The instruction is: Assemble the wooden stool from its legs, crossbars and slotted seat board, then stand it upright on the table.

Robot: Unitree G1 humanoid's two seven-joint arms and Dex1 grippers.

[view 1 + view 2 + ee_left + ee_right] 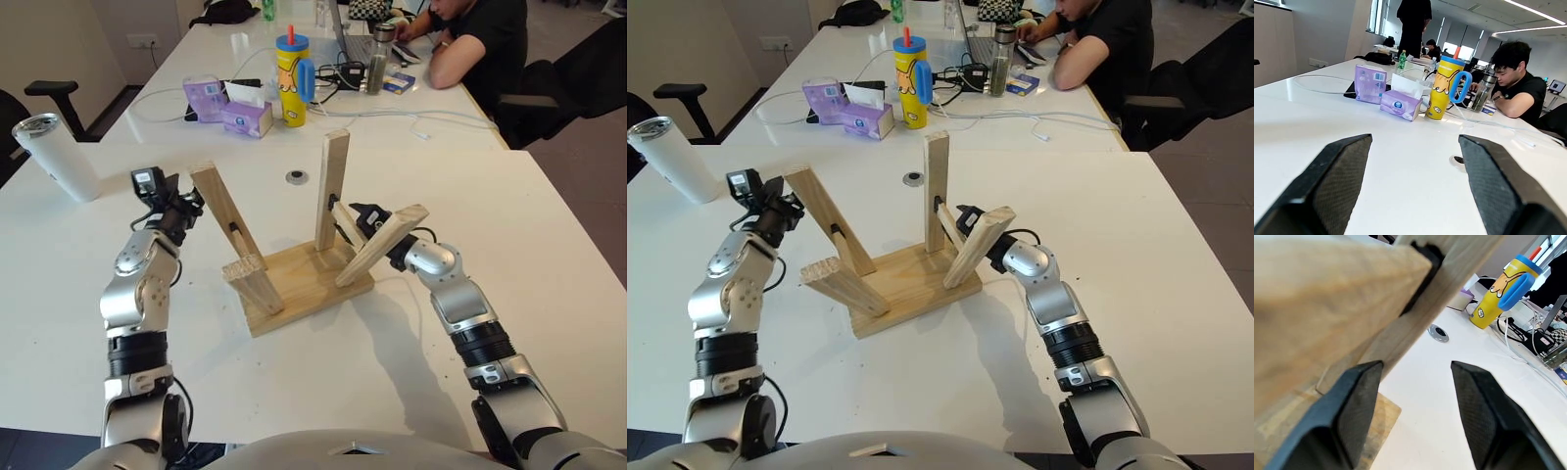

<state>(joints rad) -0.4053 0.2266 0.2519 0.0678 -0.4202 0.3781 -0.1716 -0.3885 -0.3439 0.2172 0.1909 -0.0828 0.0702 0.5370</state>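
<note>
I take the seat board as the dial's centre, with twelve o'clock pointing away from me. It lies flat on the white table, underside up, and four legs rise out of it. The upright leg stands at one o'clock and the right slanted leg leans out toward three. The left slanted leg leans toward ten, and the front leg tips toward eight.

My left gripper sits at ten o'clock, just beside the top of the left slanted leg. Its fingers are spread with nothing between them. My right gripper is at two o'clock, tucked between the upright leg and the right slanted leg. Its fingers are also spread. The upright leg runs close past one pad, but I cannot tell whether they touch.

A cable grommet sits at twelve o'clock, near the stool. Well beyond it stand a yellow cup and two purple tissue packs, with cables trailing past. A white tumbler stands far out at ten o'clock, behind my left arm.
</note>
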